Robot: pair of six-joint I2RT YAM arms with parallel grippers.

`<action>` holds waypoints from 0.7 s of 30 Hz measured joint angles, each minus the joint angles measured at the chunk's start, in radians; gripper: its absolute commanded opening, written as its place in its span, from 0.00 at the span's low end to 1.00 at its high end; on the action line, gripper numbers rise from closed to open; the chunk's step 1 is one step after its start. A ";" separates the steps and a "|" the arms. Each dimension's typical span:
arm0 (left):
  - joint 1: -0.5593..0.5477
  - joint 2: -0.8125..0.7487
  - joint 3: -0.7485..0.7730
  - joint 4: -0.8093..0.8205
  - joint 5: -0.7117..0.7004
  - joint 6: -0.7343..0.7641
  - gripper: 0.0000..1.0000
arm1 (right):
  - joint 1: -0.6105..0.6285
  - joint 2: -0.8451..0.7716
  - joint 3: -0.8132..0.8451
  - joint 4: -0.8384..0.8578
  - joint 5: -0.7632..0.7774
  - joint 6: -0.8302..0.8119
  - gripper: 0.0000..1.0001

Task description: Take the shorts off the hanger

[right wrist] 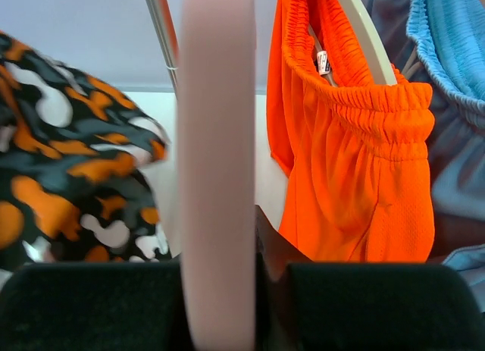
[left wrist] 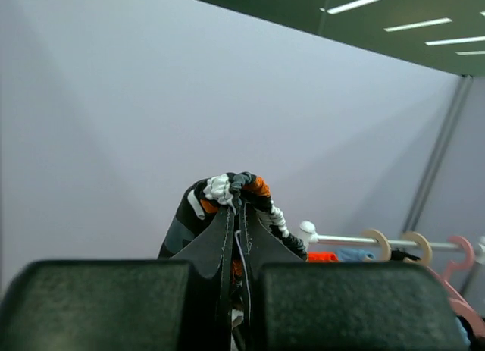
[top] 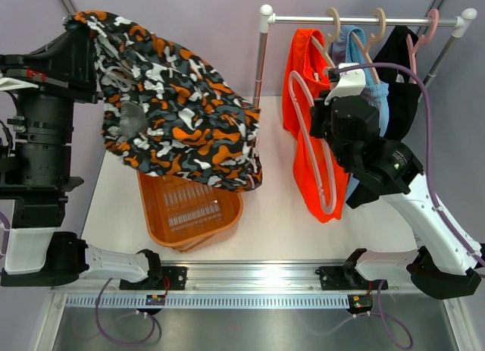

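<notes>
Top external view: the camouflage shorts (top: 182,116) are held high at ten o'clock, pinched tight in the left gripper (left wrist: 236,207), apparently for dropping into the orange basket (top: 189,218) below. At two o'clock, a bare pink hanger (right wrist: 217,139) is clamped by the right gripper (right wrist: 227,290), just beside the orange shorts (right wrist: 356,154).

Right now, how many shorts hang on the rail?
3: bright orange shorts leftmost, light blue shorts in the middle, black shorts rightmost. The right arm may hide more.
</notes>
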State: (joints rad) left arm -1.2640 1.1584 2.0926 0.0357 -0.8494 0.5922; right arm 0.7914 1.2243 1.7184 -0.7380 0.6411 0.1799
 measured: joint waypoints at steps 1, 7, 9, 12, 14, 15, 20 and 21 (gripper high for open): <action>0.000 -0.011 -0.016 0.039 -0.006 0.029 0.00 | 0.000 -0.004 -0.002 -0.002 0.000 0.000 0.00; 0.000 -0.021 -0.083 0.136 -0.028 0.112 0.00 | 0.000 -0.010 -0.011 -0.008 0.000 0.000 0.00; 0.000 -0.017 -0.092 0.133 -0.031 0.117 0.00 | 0.000 -0.010 -0.018 -0.007 0.000 0.000 0.00; 0.002 -0.025 -0.143 0.140 -0.042 0.117 0.00 | 0.000 -0.010 -0.031 -0.007 -0.006 0.000 0.00; 0.009 -0.037 -0.200 0.128 -0.048 0.105 0.00 | 0.000 -0.010 -0.039 -0.008 -0.007 0.000 0.00; 0.015 -0.039 -0.221 0.113 -0.049 0.089 0.00 | 0.000 -0.010 -0.043 -0.008 -0.007 0.000 0.00; 0.090 -0.016 -0.278 -0.044 -0.036 -0.058 0.00 | 0.000 -0.011 -0.058 -0.011 -0.015 0.006 0.00; 0.116 -0.010 -0.282 -0.090 -0.022 -0.103 0.00 | 0.000 -0.012 -0.061 -0.011 -0.016 0.007 0.00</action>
State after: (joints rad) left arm -1.1484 1.1484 1.8107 -0.0547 -0.8711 0.4892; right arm 0.7914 1.2121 1.6577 -0.7486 0.6254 0.1871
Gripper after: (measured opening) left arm 0.024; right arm 0.132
